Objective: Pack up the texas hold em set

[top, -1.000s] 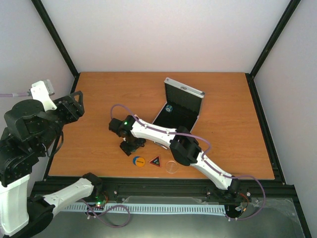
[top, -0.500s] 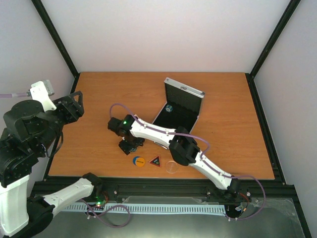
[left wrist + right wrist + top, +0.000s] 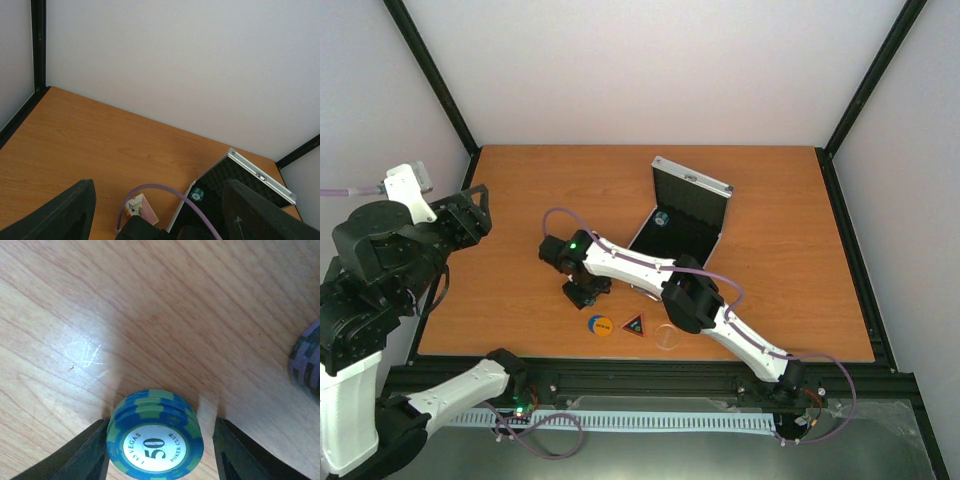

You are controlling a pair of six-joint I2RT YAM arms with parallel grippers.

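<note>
My right arm reaches across the bench, its right hand pointing down just past the orange disc. The jaws stand astride a blue-green chip stack, with a gap on one side. I judge a square, centred pinch lifts it whole. Beyond lies the open case. My left hand hangs raised, wide and empty.

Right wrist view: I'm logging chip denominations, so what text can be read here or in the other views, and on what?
"LAS VEGAS": left arc of the white centre on the top chip of the blue-green poker chip stack.
"50": middle of that same chip.
"POKER CLUB": right arc of that same chip.
Too small or blurred to read: the print on the orange disc, the black-red triangle and the card pack.
</note>
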